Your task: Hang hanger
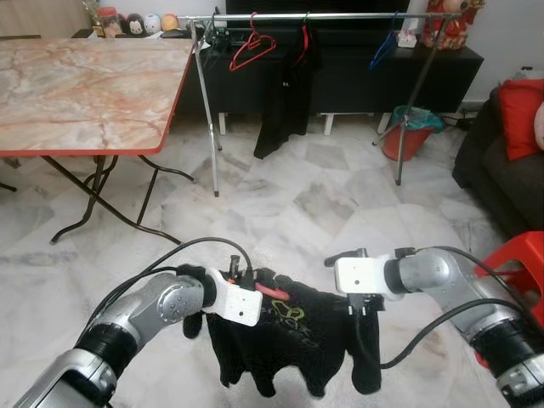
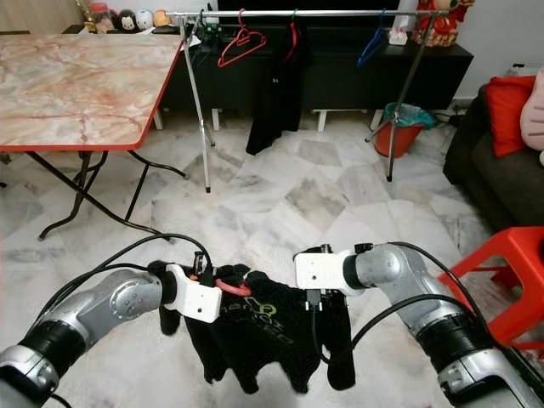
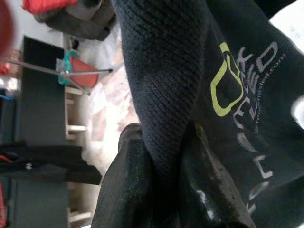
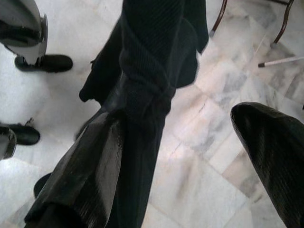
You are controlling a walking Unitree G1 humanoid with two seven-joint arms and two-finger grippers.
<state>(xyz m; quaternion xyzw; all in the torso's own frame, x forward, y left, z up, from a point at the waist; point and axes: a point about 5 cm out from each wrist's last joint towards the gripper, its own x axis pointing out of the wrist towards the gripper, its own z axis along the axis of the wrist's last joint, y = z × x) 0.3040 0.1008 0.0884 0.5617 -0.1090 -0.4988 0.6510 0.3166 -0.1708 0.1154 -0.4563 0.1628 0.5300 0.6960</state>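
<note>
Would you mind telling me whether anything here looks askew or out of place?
The black shirt hangs bunched and lopsided on its red hanger, one end drooping below the right gripper. The left gripper is shut on the shirt's fabric. On the rack, another black garment hangs just clear of the floor.

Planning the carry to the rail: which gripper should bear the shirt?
Left, probably: the left gripper is shut on the shirt by its red hanger; the right gripper stands open, cloth against one finger.
</note>
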